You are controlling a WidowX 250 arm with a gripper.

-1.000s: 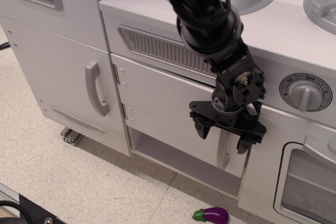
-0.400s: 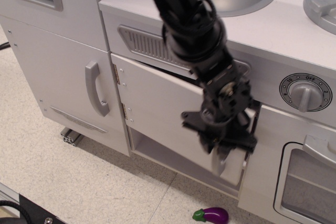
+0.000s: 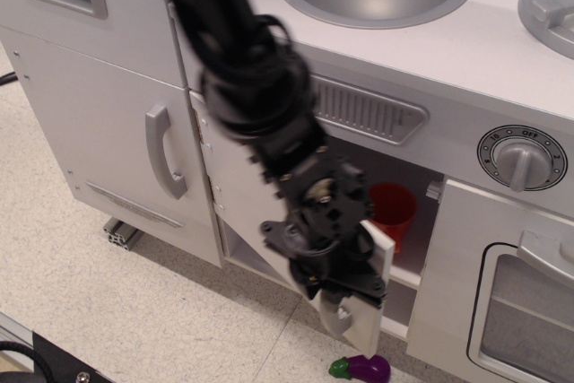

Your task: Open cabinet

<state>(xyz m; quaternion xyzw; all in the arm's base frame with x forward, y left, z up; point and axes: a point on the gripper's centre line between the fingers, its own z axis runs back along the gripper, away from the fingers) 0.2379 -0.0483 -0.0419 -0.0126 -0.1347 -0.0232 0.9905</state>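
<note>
Tall narrow door (image 3: 108,123) at left is shut, its curved handle (image 3: 164,152) untouched. Cabinet door (image 3: 260,213), hinged at its left edge, stands swung well outward. The claw (image 3: 334,298) grips the door's grey loop handle (image 3: 334,315) near its free edge. A red cup (image 3: 392,211) sits inside. A toy eggplant (image 3: 360,368) lies on the floor below.

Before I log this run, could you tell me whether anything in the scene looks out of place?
One thing: a purple toy eggplant lies on the floor just below the open cabinet door, rather than on a shelf or counter. The red cup inside stands upright, and nothing looks spilled or damaged.
</note>
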